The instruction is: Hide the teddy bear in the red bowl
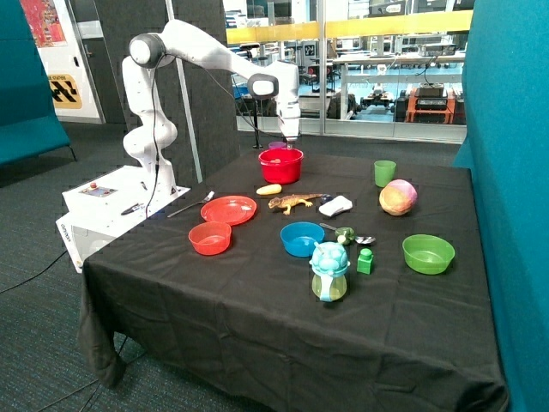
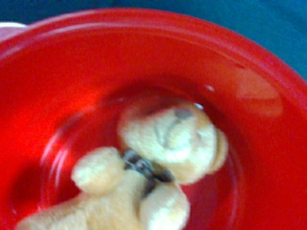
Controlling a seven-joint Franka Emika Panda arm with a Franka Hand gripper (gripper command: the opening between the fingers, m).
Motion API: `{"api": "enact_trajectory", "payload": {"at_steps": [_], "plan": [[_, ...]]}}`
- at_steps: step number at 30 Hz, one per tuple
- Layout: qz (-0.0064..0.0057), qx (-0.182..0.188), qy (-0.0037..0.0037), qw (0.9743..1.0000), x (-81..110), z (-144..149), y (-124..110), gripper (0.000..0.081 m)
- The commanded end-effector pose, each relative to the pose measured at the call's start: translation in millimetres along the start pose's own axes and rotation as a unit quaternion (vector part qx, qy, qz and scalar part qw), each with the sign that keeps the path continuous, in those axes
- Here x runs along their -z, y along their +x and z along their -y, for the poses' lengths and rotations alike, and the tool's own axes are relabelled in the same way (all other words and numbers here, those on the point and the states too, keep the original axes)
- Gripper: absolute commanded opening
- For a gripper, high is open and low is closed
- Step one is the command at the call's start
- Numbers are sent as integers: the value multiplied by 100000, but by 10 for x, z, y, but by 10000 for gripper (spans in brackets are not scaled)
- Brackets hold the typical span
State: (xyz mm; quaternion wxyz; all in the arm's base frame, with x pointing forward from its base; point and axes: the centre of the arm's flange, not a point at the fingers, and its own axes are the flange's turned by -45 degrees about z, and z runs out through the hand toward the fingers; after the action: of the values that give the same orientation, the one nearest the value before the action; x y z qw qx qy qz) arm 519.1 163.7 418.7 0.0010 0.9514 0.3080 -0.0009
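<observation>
The teddy bear point(image 2: 158, 163), a small tan soft toy with a dark bow at its neck, lies on its back on the bottom of the red bowl point(image 2: 268, 158). In the outside view the deep red bowl point(image 1: 280, 167) stands at the far side of the black table. The bear itself is mostly hidden there by the bowl's wall. My gripper point(image 1: 291, 140) hangs straight above the bowl, just over its rim. The wrist view shows nothing of the gripper, only the bowl's inside and the bear.
In front of the bowl lie a yellow piece point(image 1: 269, 190), a toy lizard point(image 1: 294, 202) and a white object point(image 1: 335, 205). A red plate point(image 1: 228, 209), small orange-red bowl point(image 1: 210, 238), blue bowl point(image 1: 302, 239), teal figure point(image 1: 329, 270), green bowl point(image 1: 428, 254), green cup point(image 1: 384, 172) and ball point(image 1: 398, 197) are spread around.
</observation>
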Motion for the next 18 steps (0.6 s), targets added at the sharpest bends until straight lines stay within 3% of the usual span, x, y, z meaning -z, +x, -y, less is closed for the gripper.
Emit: {"api": "enact_trajectory", "payload": {"at_steps": [1,3,6,9,18], "plan": [[-113,-2521,69,99968,153,-339,-306,606],[-112,-3271,70,99946,145,-388,-374,595],[-111,-4067,71,99917,122,-480,-500,661],[-111,-4790,72,99885,95,-576,-633,631],[-110,-5761,73,99834,2,-763,-983,646]]}}
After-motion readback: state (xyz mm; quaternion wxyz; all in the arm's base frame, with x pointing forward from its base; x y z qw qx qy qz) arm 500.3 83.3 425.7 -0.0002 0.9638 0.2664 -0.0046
